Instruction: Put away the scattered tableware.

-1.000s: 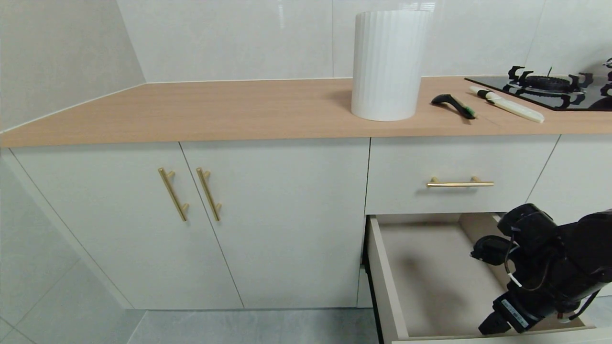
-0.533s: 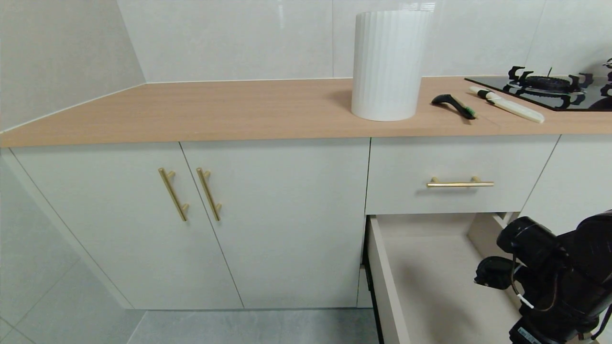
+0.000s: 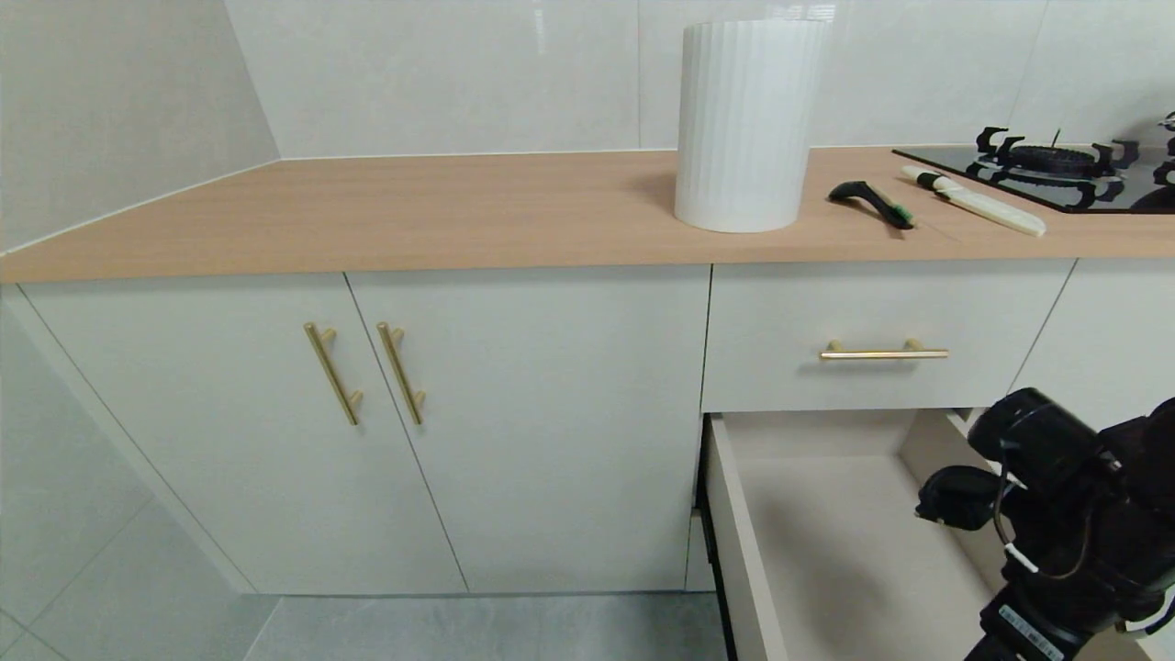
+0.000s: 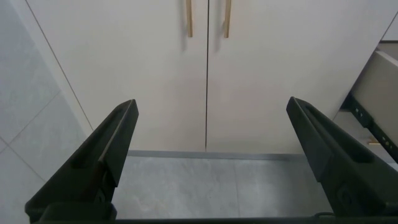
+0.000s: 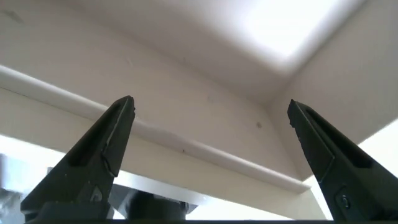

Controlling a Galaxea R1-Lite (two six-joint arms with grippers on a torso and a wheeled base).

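Observation:
A black peeler with a green tip (image 3: 870,202) and a white-bladed knife (image 3: 975,201) lie on the wooden countertop (image 3: 413,216), right of a tall white ribbed canister (image 3: 742,124). Below them, the lower drawer (image 3: 734,514) stands pulled out, its pale inside bare. My right arm (image 3: 1056,514) hangs over the drawer's right side. The right gripper (image 5: 211,109) is open, nothing between its fingers, facing an inner corner of the drawer. My left gripper (image 4: 211,109) is open too, low down, facing the double cabinet doors (image 4: 207,74) and the grey floor.
A black gas hob (image 3: 1056,170) sits at the counter's far right. The upper drawer (image 3: 881,335) with a gold bar handle is closed. Two cabinet doors (image 3: 367,413) with gold handles fill the left. Tiled walls close off the back and left.
The lower drawer has slid farther out; its front edge has left the picture. My right arm moved right and toward me, then rose slightly.

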